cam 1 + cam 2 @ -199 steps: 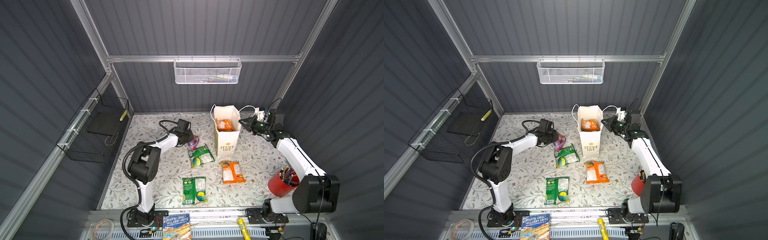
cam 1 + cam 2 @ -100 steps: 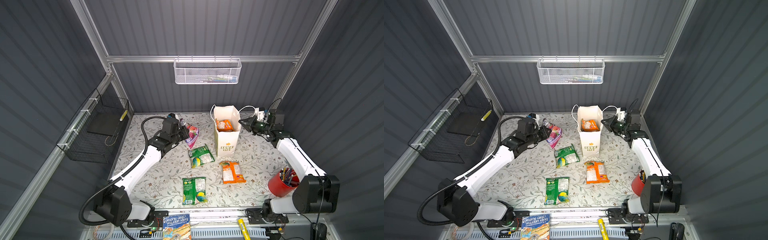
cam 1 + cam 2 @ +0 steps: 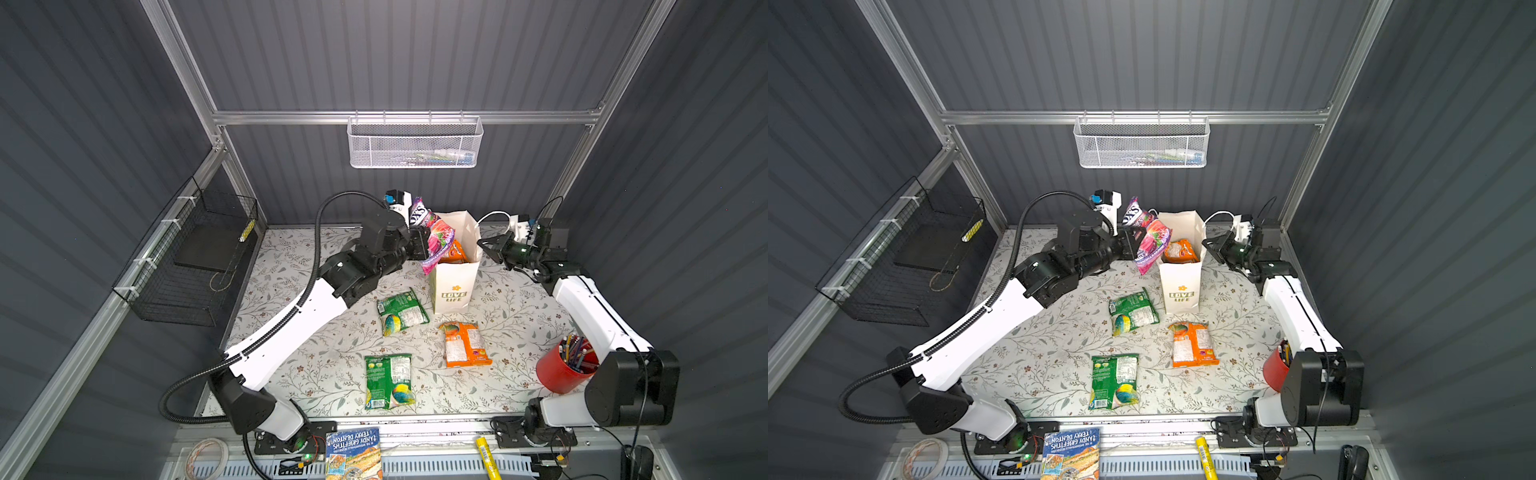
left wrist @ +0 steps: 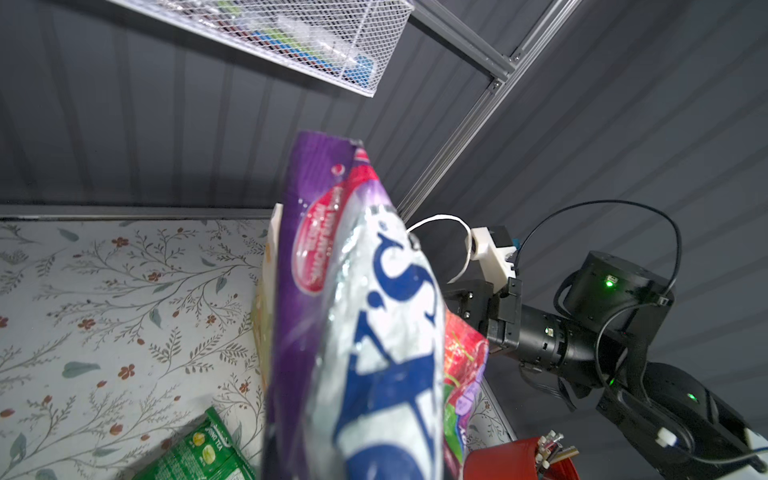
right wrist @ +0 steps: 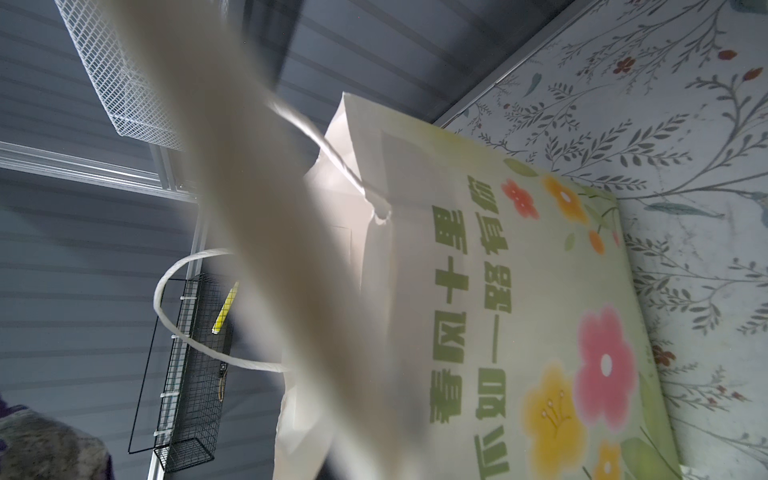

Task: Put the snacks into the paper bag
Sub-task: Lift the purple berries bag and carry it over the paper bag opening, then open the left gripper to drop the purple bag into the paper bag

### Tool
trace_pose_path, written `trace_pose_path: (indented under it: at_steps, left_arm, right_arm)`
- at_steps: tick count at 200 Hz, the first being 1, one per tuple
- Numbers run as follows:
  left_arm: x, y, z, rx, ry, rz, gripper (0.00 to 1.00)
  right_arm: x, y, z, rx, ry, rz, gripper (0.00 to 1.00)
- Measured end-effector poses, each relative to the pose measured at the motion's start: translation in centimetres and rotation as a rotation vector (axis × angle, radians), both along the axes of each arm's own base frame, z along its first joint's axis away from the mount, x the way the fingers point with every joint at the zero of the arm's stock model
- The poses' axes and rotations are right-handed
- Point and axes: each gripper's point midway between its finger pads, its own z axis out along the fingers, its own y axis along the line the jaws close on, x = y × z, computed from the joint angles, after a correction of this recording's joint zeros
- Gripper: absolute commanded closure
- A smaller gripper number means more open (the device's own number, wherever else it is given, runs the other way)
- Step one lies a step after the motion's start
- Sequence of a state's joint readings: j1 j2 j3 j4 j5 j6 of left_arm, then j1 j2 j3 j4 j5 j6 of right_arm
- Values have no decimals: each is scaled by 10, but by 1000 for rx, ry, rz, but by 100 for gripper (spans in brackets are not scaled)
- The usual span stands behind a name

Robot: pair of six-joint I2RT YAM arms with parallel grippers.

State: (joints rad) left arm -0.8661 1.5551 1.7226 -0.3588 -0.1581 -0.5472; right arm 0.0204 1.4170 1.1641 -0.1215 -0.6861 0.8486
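Left of the paper bag [image 3: 453,291], up off the bench [image 3: 332,374], left hand [image 3: 422,246] is closed to a narrow pinch on the magenta packet [image 3: 438,237]: packet tilted, top end high, lower corner hanging at the bag's left rim. Both top views leave it unclear whether that corner is over the opening or just outside the wall, so treat it as not in yet. Step in hand, as I read it: carry across and drop. Move right until the whole packet is over the mouth, lead with the lower corner, sink it below the rim, then open the pinch. Releasing early likely lands it on the left wall, and a light bag folds or tips. Foil looks slick, so go slow, no extra squeeze. Green packet [image 3: 401,311] and second green packet [image 3: 388,380] lie flat on the bench. Inside the bag an orange packet [image 3: 455,251] sits high near the mouth, so room is tight; aim for the gap on its right. Loose orange packet [image 3: 463,345] lies near the bag's front. Right hand [image 3: 489,245] is fully shut at the bag's right rim, on paper or cord handle, can't resolve which. It should brace that side and hold the mouth open during the drop.
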Motion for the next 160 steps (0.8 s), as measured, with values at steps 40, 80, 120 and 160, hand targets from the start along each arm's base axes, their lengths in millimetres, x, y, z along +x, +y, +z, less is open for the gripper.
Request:
trace_pose_path:
  at_steps: [40,80,120,160]
  left_arm:
    - [23,-64,-7,98,-69,-46,94]
    - [64,-103,-32,231,-128,-21,93]
    - [83,-112,-72,368,-139,-7,93]
    - [83,-108,-90,416,-121,-19,93]
  right_arm:
    - [0,0,0,1,0,2,100]
    - [0,0,0,2,0,3,100]
    - [0,0,-1,1,4,0,100]
    - [0,-1,-1,-1,7,-3,100]
